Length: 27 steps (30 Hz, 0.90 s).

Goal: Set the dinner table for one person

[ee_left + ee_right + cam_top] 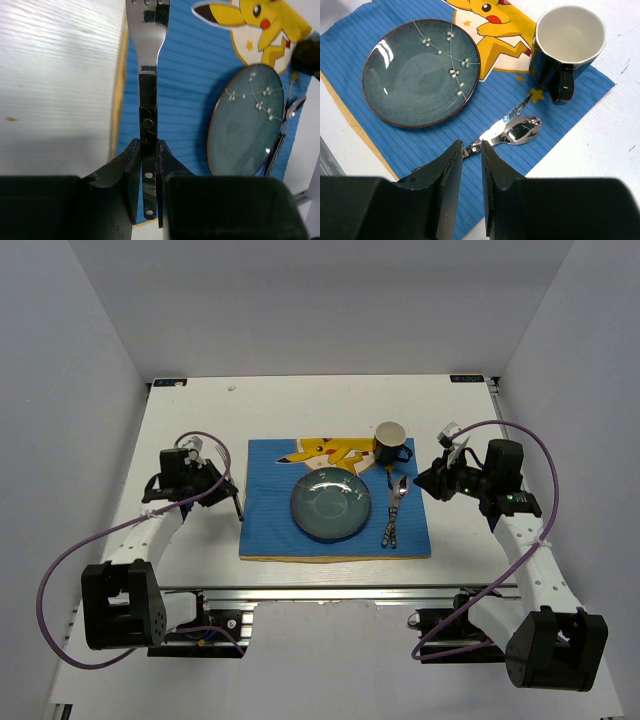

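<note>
- Top external view: the worktop [200,420] carries a blue placemat [270,530] at its centre. On the placemat lie a plate [330,505], a mug [392,445] behind the plate to the right, and a spoon [397,490] and knife [386,528] just right of the plate. The left gripper [226,496] sits beside the placemat's left edge with a fork [237,506] at its tip. The right gripper [430,480] sits just off the placemat's right edge, apart from the cutlery.
- Left wrist view: the jaws of the left gripper [148,150] are closed on the handle of the fork [147,50]. The tines point away from the camera. The fork runs along the left border of the placemat [185,90], with bare worktop [60,75] to its left. The plate [245,125] lies to the right.
- Right wrist view: the jaws of the right gripper [471,150] stand almost together, with a narrow slot between them and nothing gripped. Beyond them the spoon [520,131] and knife [512,111] lie crossed on the placemat [510,160]. The plate [420,72] lies to the left and the mug [567,45] to the right. White worktop [610,140] borders the placemat.
</note>
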Motion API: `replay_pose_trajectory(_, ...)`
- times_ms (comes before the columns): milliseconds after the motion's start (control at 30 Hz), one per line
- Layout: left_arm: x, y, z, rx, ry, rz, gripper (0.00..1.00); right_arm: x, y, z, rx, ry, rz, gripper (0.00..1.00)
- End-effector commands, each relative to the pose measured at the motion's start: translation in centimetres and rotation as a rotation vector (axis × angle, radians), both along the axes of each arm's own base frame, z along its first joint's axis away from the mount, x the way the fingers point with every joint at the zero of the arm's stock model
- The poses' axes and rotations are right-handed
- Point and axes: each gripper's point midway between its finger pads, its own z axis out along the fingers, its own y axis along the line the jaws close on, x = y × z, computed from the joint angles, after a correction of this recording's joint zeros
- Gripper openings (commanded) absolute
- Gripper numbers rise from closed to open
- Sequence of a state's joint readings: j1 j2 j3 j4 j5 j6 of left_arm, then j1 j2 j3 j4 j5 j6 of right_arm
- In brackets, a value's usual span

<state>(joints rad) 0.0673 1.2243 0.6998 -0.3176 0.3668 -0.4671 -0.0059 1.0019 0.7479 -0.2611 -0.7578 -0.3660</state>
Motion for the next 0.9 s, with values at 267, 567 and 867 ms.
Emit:
replay_pose_trajectory(267, -1.1, -7.8, -1.4, -0.011, 0.004, -0.122, 0.00, -0.8, -0.5, -0.5, -0.050, -0.015, -0.007, 0.28)
replay_pose_trajectory(567, -2.9, -10.4, -4.1, 0.083, 0.078, -0.157, 0.00, -1.3, -1.0, -1.8, -0.087, -0.002, -0.012, 0.30)
replay_pose_trajectory(867, -3.3, -9.8, -5.7, 0.202, 0.121, -0.103, 0.12, -1.4, -1.2, -2.0, -0.101, -0.004, -0.017, 0.34)
